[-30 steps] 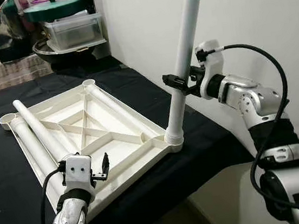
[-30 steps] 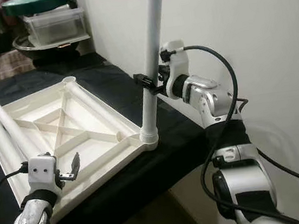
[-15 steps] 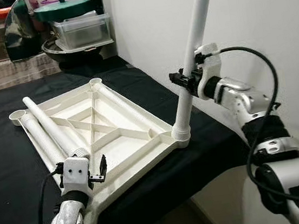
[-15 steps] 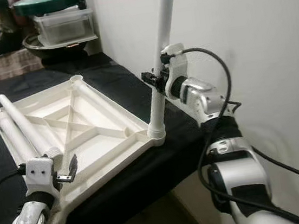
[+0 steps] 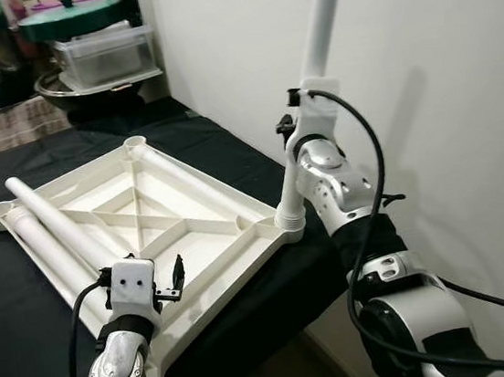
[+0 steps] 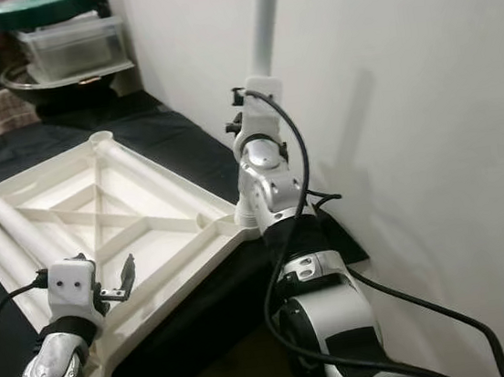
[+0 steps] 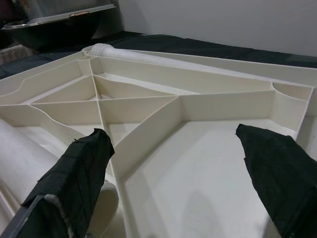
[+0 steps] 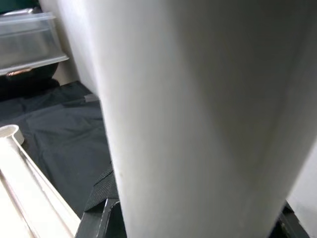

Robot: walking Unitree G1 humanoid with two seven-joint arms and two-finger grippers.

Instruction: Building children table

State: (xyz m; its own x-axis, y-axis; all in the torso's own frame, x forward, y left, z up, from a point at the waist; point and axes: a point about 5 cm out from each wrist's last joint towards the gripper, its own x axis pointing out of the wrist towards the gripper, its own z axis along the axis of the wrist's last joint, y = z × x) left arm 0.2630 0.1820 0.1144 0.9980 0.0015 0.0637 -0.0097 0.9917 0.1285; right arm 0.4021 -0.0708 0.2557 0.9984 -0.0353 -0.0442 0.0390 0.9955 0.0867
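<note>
A white ribbed tabletop (image 5: 206,249) lies upside down on a black cloth. One white leg (image 5: 319,24) stands upright in its near right corner socket (image 5: 289,223). My right gripper (image 5: 291,127) is shut on this leg about halfway up; in the right wrist view the leg (image 8: 198,109) is very close, with a black finger (image 8: 101,213) beside it. Two loose legs (image 5: 54,222) lie along the tabletop's left side and another (image 5: 191,179) along its right side. My left gripper (image 7: 178,168) hovers open over the tabletop's near edge, holding nothing.
The black-clothed table (image 5: 22,336) ends close in front of me and at the right. A white wall (image 5: 441,82) rises just behind the upright leg. At the back, a clear container (image 5: 102,55) sits in a dark bowl under a green lid.
My right wrist has swung round the upright leg from the right side to its near side, still gripping it. The leg stays in its socket. The left gripper holds its place.
</note>
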